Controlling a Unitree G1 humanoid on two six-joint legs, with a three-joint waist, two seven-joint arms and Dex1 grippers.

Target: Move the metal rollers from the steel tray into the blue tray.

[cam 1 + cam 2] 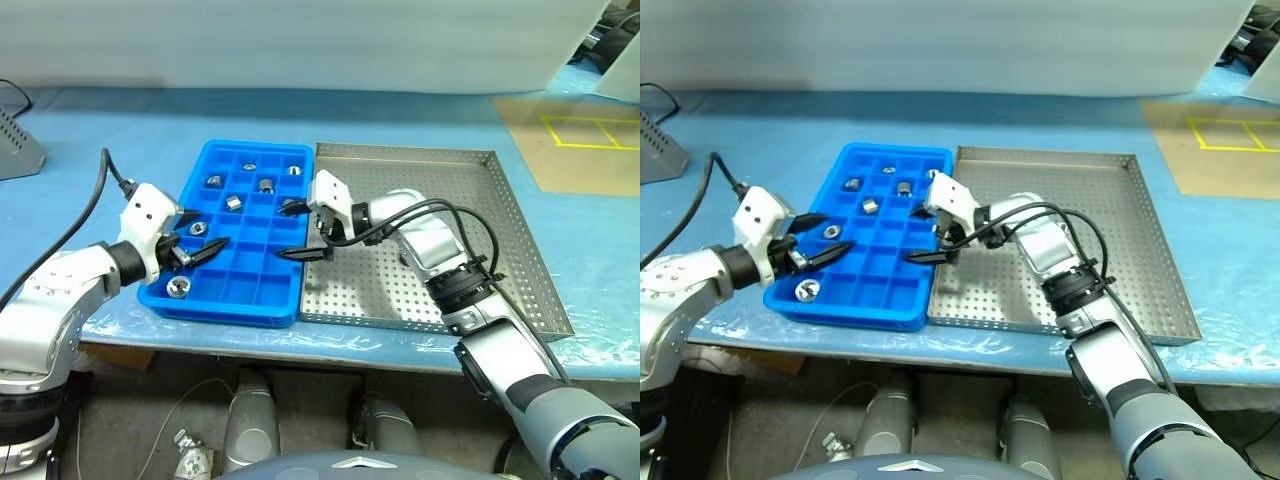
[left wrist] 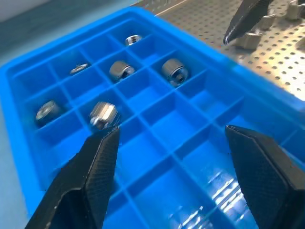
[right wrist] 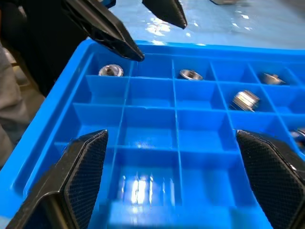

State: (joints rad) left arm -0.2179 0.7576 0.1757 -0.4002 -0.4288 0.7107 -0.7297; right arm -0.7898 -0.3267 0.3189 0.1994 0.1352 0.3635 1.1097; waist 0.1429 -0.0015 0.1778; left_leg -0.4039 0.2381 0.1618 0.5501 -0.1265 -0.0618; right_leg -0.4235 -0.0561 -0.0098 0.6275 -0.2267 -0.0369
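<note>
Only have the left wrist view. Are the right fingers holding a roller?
Observer: No. The right gripper is open and empty, over the blue tray near the edge beside the steel tray.
Operator: Any roller on the robot's side of the left gripper?
Observer: Yes, one roller sits in the blue tray's near-left corner compartment.

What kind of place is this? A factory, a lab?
Probably a workshop or factory-style workbench. A perforated steel tray sits beside a blue tray with compartments holding small metal rollers, all on a blue-covered table, with yellow tape markings nearby.
</note>
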